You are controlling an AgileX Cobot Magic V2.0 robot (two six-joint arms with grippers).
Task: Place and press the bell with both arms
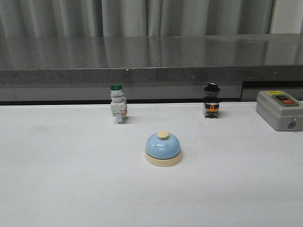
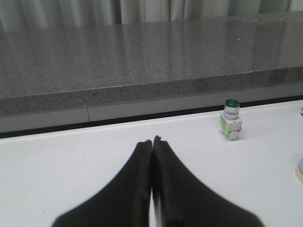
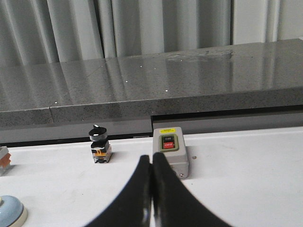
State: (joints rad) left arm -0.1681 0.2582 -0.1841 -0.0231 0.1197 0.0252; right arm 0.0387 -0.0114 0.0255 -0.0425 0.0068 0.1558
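The light-blue bell [image 1: 163,148] with a cream base and cream button stands upright near the middle of the white table. Its edge shows in the left wrist view [image 2: 300,170] and in the right wrist view [image 3: 10,211]. Neither arm shows in the front view. My left gripper [image 2: 152,141] is shut and empty, high over the table, well away from the bell. My right gripper [image 3: 151,158] is shut and empty, high over the table, also apart from the bell.
A green-capped white switch [image 1: 117,105] stands behind the bell to the left, also in the left wrist view [image 2: 231,120]. A black-capped switch [image 1: 211,100] stands behind to the right. A grey on/off box [image 1: 279,109] sits at the far right. A dark stone ledge [image 1: 151,56] runs along the back.
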